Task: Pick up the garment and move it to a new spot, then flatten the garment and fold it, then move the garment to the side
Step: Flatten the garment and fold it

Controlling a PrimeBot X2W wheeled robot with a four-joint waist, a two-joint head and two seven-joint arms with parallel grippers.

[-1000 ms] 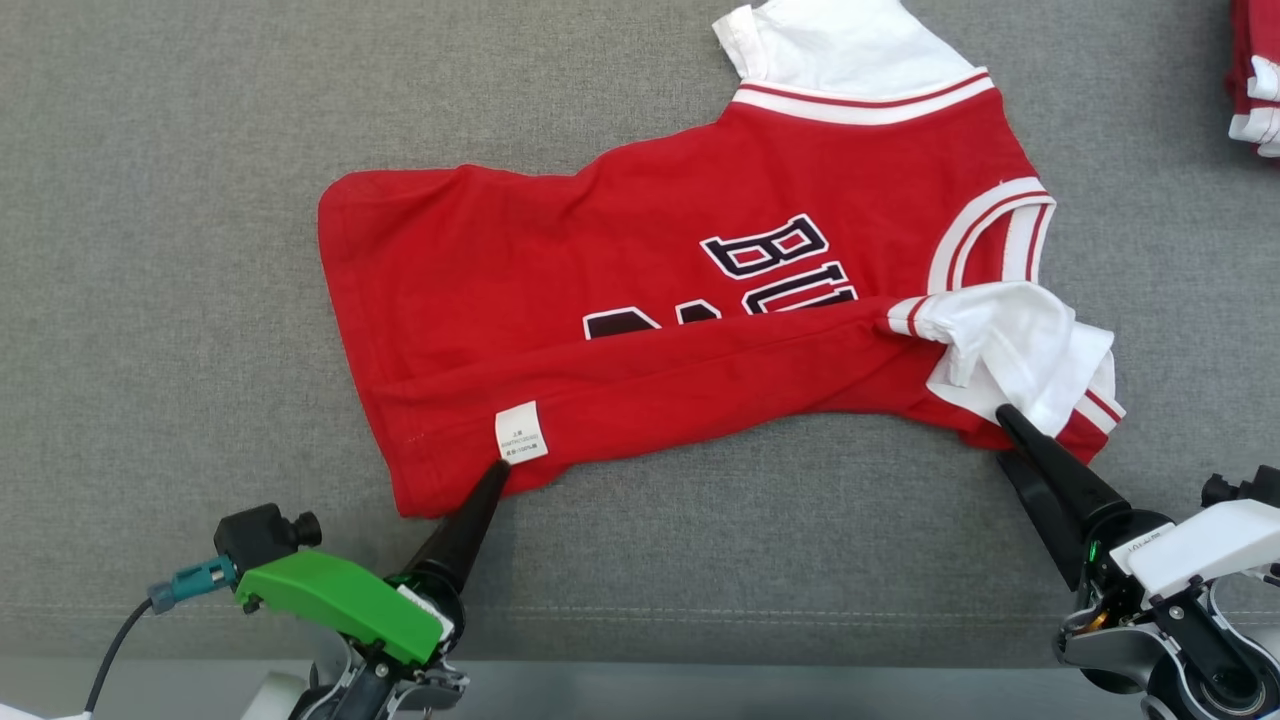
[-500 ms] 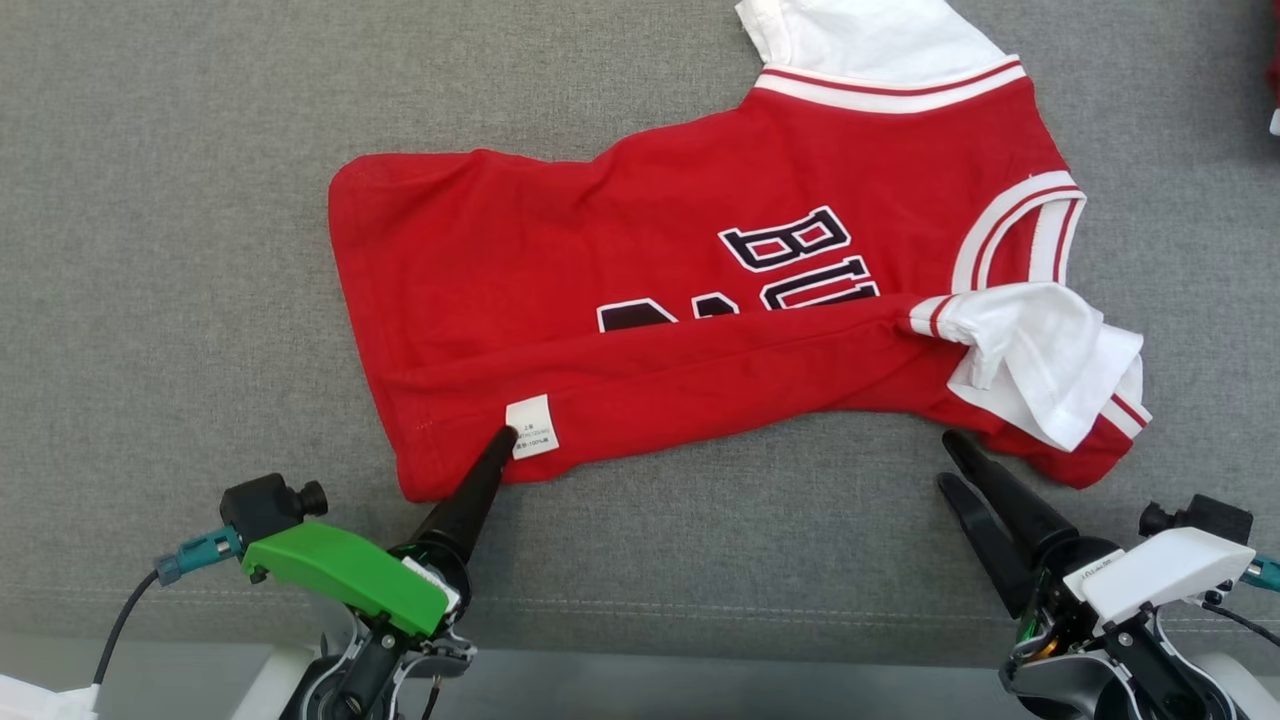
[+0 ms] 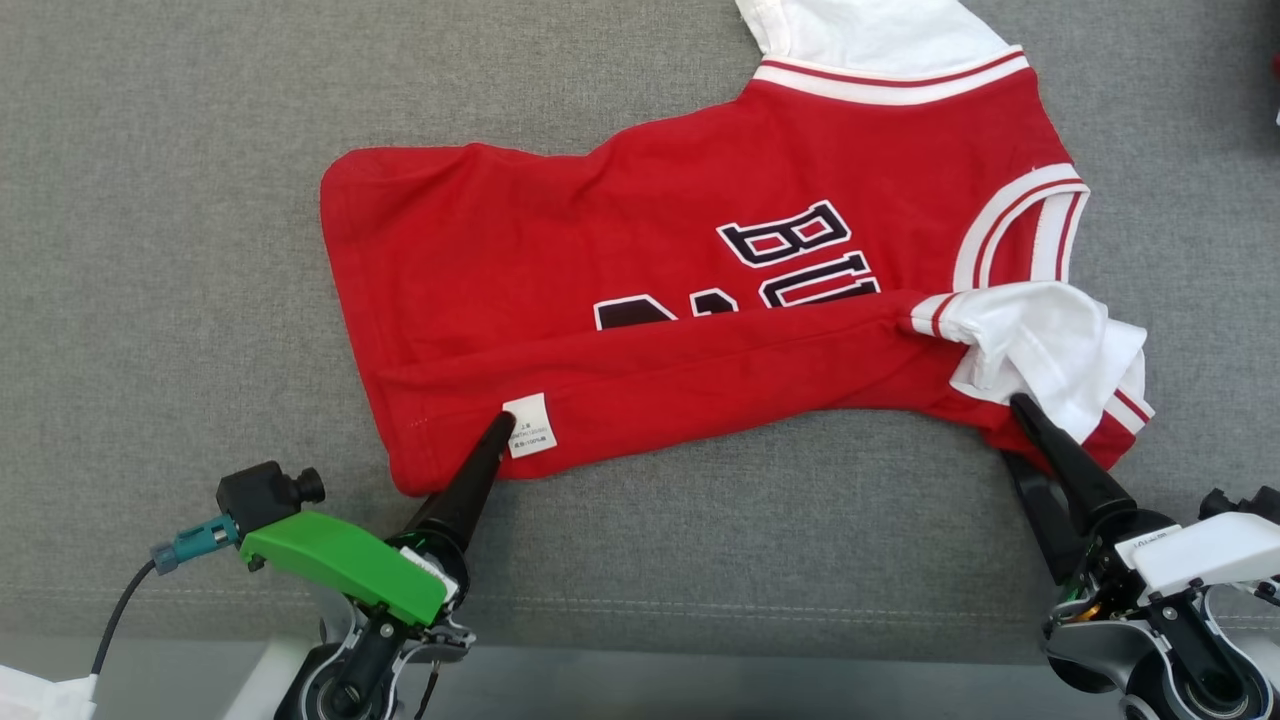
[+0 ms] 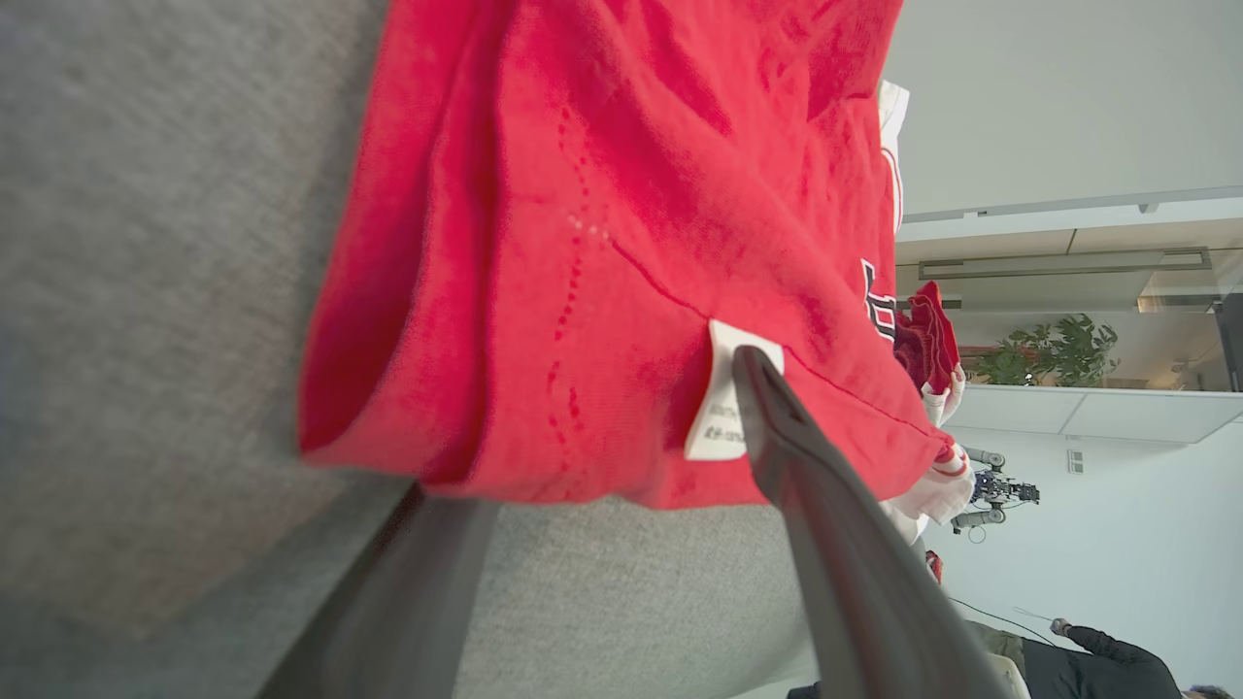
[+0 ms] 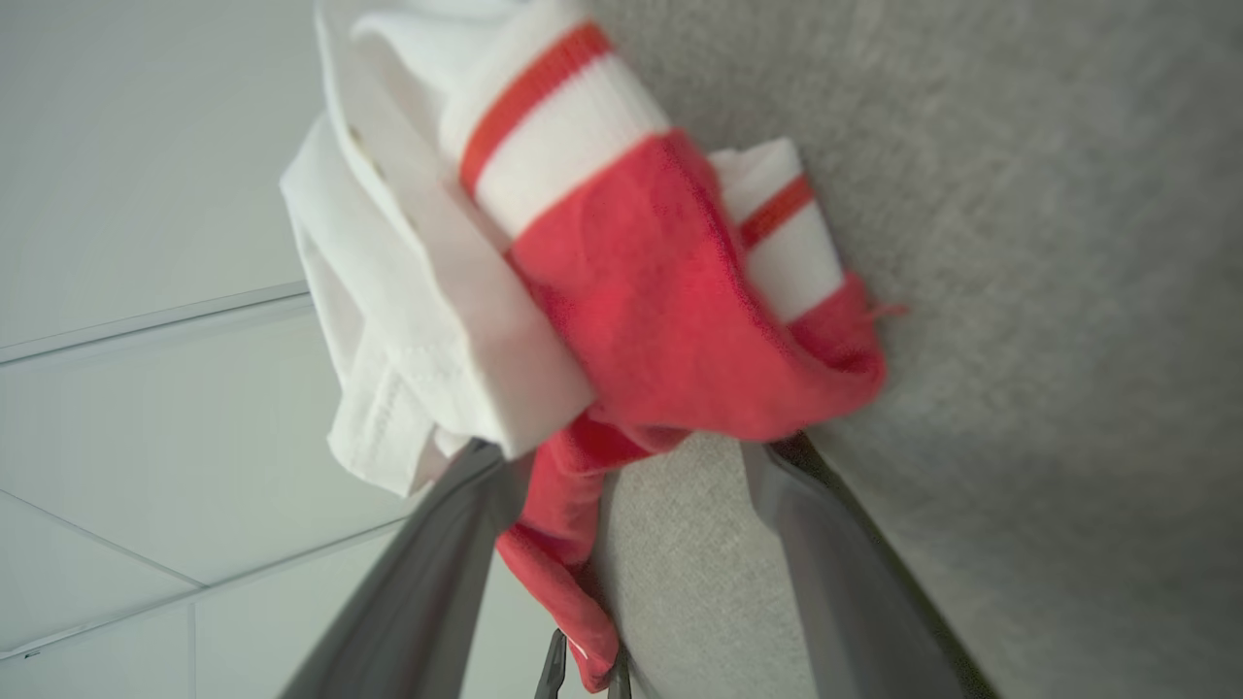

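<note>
The right pincer (image 3: 1013,430) has come back to the white sleeve (image 3: 1040,340) of the garment (image 3: 640,290), jaws spread astride its edge. The left pincer (image 3: 497,428) stays open at the hem label (image 3: 530,425). The garment lies half-folded on the counter (image 3: 150,250), seemingly ready for gripping.

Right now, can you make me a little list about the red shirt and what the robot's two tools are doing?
shirt: red jersey, lying on the grey cloth surface
fold: near edge lapped over the front, hiding part of the lettering
left tool: open, one finger over the hem and one under, beside the white tag
right tool: open, fingers on either side of the corner by the near white sleeve
held: nothing gripped yet
</note>
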